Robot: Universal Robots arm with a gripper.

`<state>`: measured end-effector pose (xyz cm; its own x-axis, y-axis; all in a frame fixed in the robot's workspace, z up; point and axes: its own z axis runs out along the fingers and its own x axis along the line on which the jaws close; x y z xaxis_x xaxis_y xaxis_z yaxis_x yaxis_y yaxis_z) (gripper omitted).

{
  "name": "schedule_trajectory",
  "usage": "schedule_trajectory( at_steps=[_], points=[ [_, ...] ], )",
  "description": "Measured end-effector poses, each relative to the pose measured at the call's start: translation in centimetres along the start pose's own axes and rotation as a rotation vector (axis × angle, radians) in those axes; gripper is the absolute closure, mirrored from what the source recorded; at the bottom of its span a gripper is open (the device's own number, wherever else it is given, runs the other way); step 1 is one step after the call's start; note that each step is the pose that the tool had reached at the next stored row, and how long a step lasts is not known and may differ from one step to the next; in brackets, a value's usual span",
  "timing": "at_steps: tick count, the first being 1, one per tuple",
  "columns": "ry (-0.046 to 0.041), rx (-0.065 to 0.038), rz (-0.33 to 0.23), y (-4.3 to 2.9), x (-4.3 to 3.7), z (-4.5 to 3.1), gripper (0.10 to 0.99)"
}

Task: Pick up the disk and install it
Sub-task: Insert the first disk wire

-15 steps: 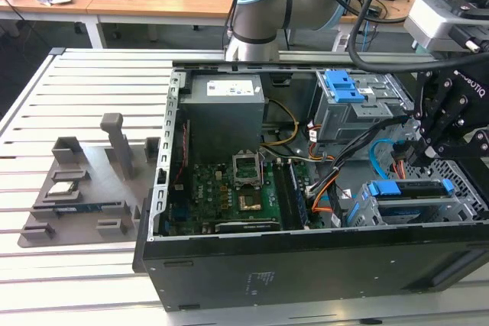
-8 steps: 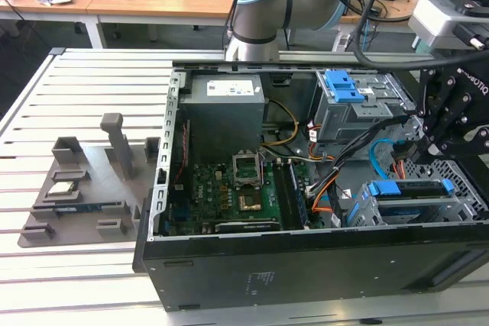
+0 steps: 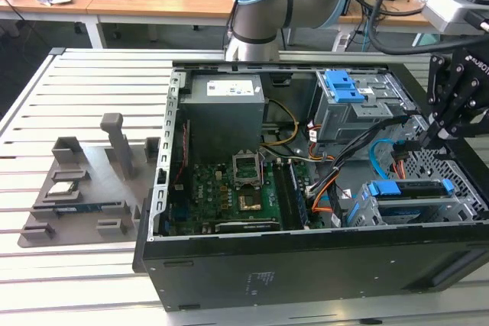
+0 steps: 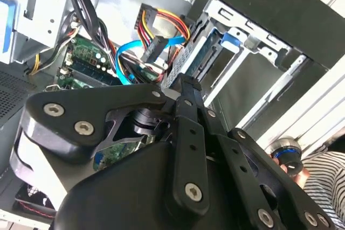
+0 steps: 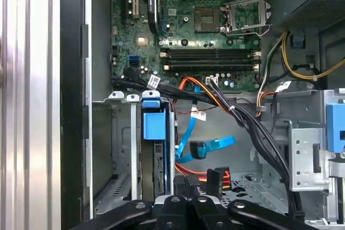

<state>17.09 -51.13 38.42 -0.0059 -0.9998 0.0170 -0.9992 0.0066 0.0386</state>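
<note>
Beside claw (image 3: 425,137), disk (image 3: 409,188), seemingly seated in bay (image 3: 458,208)

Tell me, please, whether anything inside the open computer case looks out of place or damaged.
Nothing looks damaged. Two things stand out: the blue data cable lies loose beside the drive cage, its connector plugged into nothing, and the processor socket on the motherboard sits bare with its retention frame swung open.

Small print marks the white label on the grey metal power supply box (image 3: 226,89), but no words can be made out.
</note>
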Motion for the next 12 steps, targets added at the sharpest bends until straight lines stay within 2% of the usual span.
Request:
schedule_trajectory(
  at_steps=[4, 8, 12],
  points=[
    [0.0029, 0.000, 0.000, -0.41, -0.40, 0.37, 0.980],
    [0.0030, 0.000, 0.000, -0.61, -1.29, 0.55, 0.980],
    [0.0035, 0.000, 0.000, -0.66, -2.04, 1.47, 0.980]
  ],
)
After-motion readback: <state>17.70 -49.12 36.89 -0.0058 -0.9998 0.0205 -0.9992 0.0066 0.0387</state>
